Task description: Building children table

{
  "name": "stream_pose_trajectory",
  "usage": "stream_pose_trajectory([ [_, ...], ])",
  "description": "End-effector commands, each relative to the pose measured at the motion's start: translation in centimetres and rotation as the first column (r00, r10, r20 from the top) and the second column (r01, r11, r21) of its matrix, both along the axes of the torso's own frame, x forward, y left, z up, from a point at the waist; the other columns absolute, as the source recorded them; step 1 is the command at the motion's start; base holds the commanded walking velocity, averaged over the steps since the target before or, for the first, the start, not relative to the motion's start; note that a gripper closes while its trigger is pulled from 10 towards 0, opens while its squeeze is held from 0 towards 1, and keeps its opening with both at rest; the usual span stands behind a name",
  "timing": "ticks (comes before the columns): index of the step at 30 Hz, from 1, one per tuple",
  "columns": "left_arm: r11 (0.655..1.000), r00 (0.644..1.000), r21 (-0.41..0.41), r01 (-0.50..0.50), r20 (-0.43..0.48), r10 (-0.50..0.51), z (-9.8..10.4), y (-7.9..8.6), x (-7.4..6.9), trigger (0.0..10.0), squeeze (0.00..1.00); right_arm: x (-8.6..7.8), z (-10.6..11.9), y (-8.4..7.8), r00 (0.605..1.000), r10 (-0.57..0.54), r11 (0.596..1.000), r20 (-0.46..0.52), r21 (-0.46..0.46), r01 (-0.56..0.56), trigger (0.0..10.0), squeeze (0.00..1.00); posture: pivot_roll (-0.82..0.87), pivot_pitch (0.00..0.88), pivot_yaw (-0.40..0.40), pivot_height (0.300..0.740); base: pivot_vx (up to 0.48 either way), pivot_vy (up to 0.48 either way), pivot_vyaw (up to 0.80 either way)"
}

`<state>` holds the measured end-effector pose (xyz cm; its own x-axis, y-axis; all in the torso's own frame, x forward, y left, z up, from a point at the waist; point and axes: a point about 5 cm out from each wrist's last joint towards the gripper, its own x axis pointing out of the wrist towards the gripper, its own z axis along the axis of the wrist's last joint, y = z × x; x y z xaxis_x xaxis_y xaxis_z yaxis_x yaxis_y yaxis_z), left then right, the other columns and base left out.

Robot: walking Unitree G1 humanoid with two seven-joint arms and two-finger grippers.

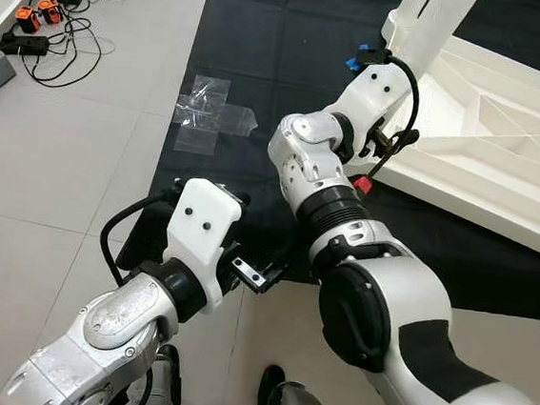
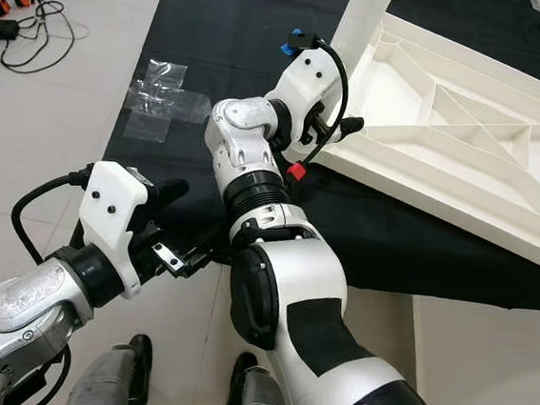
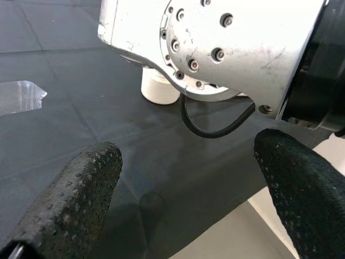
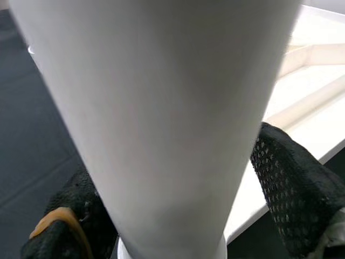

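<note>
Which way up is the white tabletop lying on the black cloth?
Upside down: the tabletop shows its ribbed underside, with a white leg standing up from its corner; the right gripper is around that leg.

The right arm reaches forward, elbow bent, its right gripper with both black fingers open around a white leg. The left arm sits low and bent, its left gripper spread wide, holding nothing.

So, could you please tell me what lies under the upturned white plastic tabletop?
The upturned white plastic tabletop rests on a black cloth, which covers a table above pale floor tiles. Whatever lies directly beneath the top is covered. The right gripper is open around its white leg.
</note>
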<state>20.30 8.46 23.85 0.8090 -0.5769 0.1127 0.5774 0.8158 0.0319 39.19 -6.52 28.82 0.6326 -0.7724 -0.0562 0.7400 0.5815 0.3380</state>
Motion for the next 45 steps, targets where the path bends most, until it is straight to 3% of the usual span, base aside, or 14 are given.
stream_pose_trajectory([
  [1, 1.000, 1.000, 0.005, 0.005, 0.000, -0.005, -0.1, 0.0, -0.3, 10.0, 0.00, -0.1, 0.9, 0.0, 0.999, -0.006, 0.999, 0.041, 0.035, 0.005, 10.0, 0.00, 0.16, 0.307, -0.100, 0.740, 0.000, 0.000, 0.00],
  [3, 1.000, 1.000, 0.005, 0.004, 0.000, -0.004, -0.1, 0.0, -0.3, 10.0, 0.00, -0.1, 1.0, 0.0, 0.999, -0.002, 0.999, 0.051, 0.041, 0.000, 10.0, 0.00, 0.16, 0.307, -0.100, 0.740, 0.000, 0.000, 0.00],
  [4, 1.000, 1.000, 0.006, 0.000, 0.001, 0.000, -0.1, 0.1, -0.2, 10.0, 0.00, -0.1, 1.5, 0.2, 0.996, 0.018, 0.999, 0.084, 0.039, -0.021, 10.0, 1.00, 0.16, 0.308, -0.098, 0.740, 0.000, 0.000, 0.00],
  [8, 1.000, 1.000, 0.007, -0.002, 0.002, 0.002, -0.2, 0.2, -0.1, 10.0, 0.00, -0.2, 1.8, 0.3, 0.995, 0.029, 0.999, 0.099, 0.033, -0.032, 10.0, 1.00, 0.15, 0.307, -0.098, 0.740, 0.000, 0.000, 0.00],
  [9, 1.000, 1.000, 0.007, -0.003, 0.003, 0.003, -0.2, 0.2, -0.1, 10.0, 0.00, -0.2, 1.8, 0.4, 0.994, 0.038, 0.999, 0.103, 0.035, -0.042, 10.0, 0.80, 0.15, 0.306, -0.096, 0.740, 0.000, 0.000, 0.00],
  [11, 1.000, 1.000, 0.007, -0.004, 0.004, 0.004, -0.2, 0.2, -0.1, 10.0, 0.00, -0.2, 1.8, 0.5, 0.993, 0.044, 0.998, 0.106, 0.036, -0.048, 10.0, 0.80, 0.15, 0.306, -0.096, 0.740, 0.000, 0.000, 0.00],
  [12, 1.000, 1.000, 0.007, -0.004, 0.006, 0.004, -0.1, 0.2, -0.1, 10.0, 0.00, -0.3, 1.9, 0.6, 0.992, 0.044, 0.998, 0.115, 0.030, -0.048, 10.0, 0.00, 0.15, 0.305, -0.095, 0.740, 0.000, 0.000, 0.00],
  [19, 1.000, 1.000, 0.011, -0.008, 0.012, 0.008, -0.2, 0.3, 0.3, 10.0, 0.00, -0.6, 2.7, 0.7, 0.976, 0.100, 0.995, 0.195, 0.001, -0.102, 10.0, 0.00, 0.15, 0.295, -0.091, 0.740, 0.000, 0.000, 0.00],
  [29, 1.000, 1.000, 0.015, -0.014, 0.020, 0.014, -0.2, 0.4, 0.5, 10.0, 0.00, -0.9, 2.7, 0.3, 0.958, 0.169, 0.986, 0.232, -0.049, -0.162, 10.0, 0.00, 0.14, 0.278, -0.088, 0.740, 0.000, 0.000, 0.00],
  [33, 1.000, 1.000, 0.019, -0.018, 0.024, 0.017, -0.3, 0.6, 0.8, 10.0, 0.00, -1.5, 2.6, 0.0, 0.931, 0.263, 0.963, 0.255, -0.126, -0.237, 10.0, 0.00, 0.14, 0.268, -0.085, 0.740, 0.000, 0.000, 0.00],
  [41, 1.000, 0.999, 0.024, -0.020, 0.026, 0.020, -0.4, 0.8, 0.9, 10.0, 0.00, -1.8, 1.9, -0.8, 0.910, 0.343, 0.935, 0.233, -0.178, -0.307, 10.0, 0.00, 0.13, 0.261, -0.082, 0.740, 0.000, 0.000, 0.00],
  [45, 0.999, 0.999, 0.025, -0.022, 0.028, 0.021, -0.5, 0.8, 1.0, 10.0, 0.00, -2.1, 1.7, -1.0, 0.869, 0.443, 0.890, 0.218, -0.220, -0.399, 10.0, 0.00, 0.13, 0.257, -0.082, 0.740, 0.000, 0.000, 0.00],
])
